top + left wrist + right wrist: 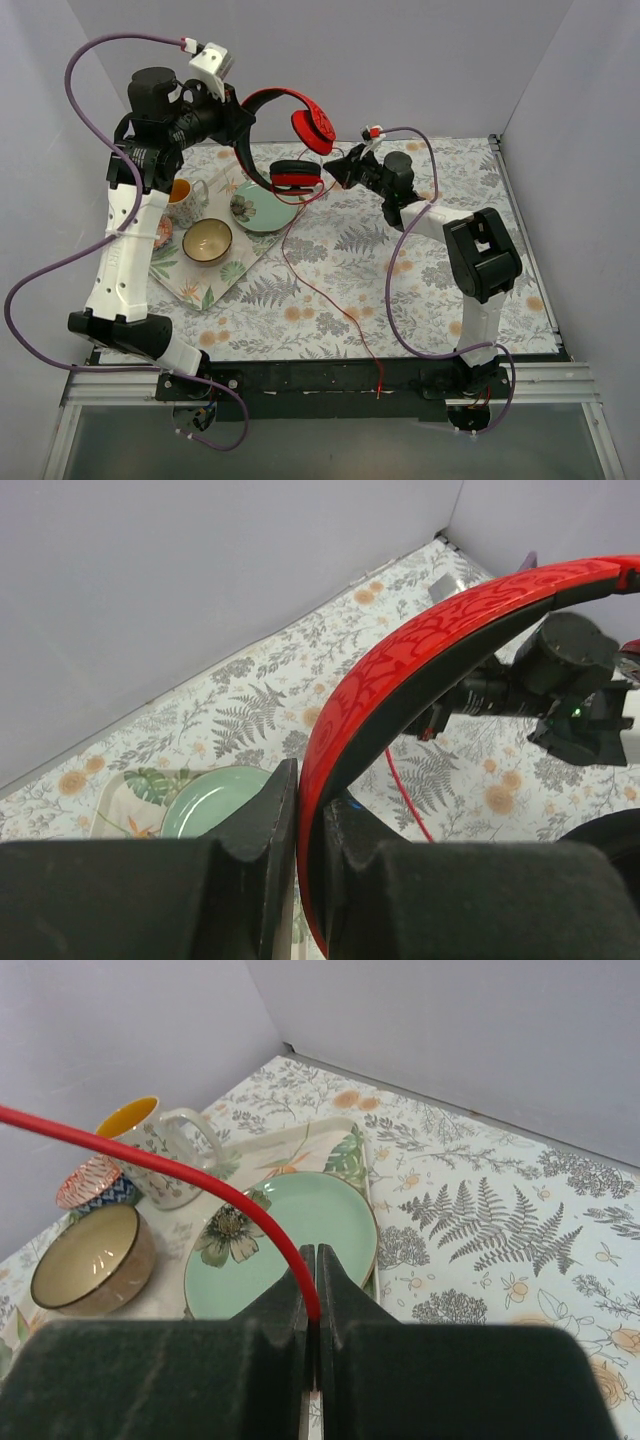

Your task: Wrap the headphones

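We see our left gripper [308,798] clamping the headband [450,630] of the headphones [313,130], raised over the table's [280,322] far side; our right gripper [314,1265] pinches their red cable [180,1168], which trails to the near edge.

A tray [200,292] is laid on the worktop [430,285], with a plate [256,209], bowl [207,240] and mug [183,200] on it. The headphones [312,130] are held above the tray's far corner, their cable [150,1158] trailed to the tray's right.
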You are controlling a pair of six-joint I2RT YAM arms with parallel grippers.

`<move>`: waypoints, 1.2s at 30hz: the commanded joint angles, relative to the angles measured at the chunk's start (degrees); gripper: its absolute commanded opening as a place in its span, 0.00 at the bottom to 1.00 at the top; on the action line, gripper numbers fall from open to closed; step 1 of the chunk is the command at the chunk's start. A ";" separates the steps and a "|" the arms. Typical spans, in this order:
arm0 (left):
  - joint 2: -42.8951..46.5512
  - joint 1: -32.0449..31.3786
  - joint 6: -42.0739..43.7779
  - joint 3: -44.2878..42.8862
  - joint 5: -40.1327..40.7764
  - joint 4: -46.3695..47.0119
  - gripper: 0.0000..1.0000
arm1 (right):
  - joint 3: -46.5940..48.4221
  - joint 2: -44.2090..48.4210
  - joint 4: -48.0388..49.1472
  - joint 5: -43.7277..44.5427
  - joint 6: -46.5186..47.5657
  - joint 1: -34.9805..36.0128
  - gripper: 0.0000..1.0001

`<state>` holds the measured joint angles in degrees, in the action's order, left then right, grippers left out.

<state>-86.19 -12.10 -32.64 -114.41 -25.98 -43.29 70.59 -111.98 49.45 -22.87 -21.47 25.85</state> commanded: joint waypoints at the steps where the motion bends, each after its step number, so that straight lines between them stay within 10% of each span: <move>1: 3.05 0.41 -5.76 -4.06 0.66 4.70 0.00 | -1.58 2.91 -1.28 -1.38 3.80 0.70 0.01; 8: 0.50 3.56 -7.17 -9.68 7.34 9.00 0.00 | -7.21 7.30 -8.48 0.20 10.92 1.57 0.03; 17: -5.74 3.66 -6.91 -21.54 15.77 13.75 0.00 | -11.17 12.58 -11.83 1.78 17.17 8.08 0.45; 22: -6.36 3.75 -4.89 -21.82 18.33 15.34 0.00 | -9.51 13.63 -19.99 1.87 20.41 10.80 0.85; 31: -6.09 3.66 -2.87 -17.69 17.98 15.51 0.00 | -4.58 16.45 -52.59 10.48 31.58 19.49 0.94; 36: -6.44 3.66 -3.21 -18.04 17.54 15.69 0.00 | -10.18 20.03 -44.65 10.39 27.81 19.86 0.99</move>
<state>-93.71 -8.36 -35.00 -131.70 -9.34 -30.89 63.64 -97.19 2.33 -14.66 6.87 46.09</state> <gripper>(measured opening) 0.087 0.964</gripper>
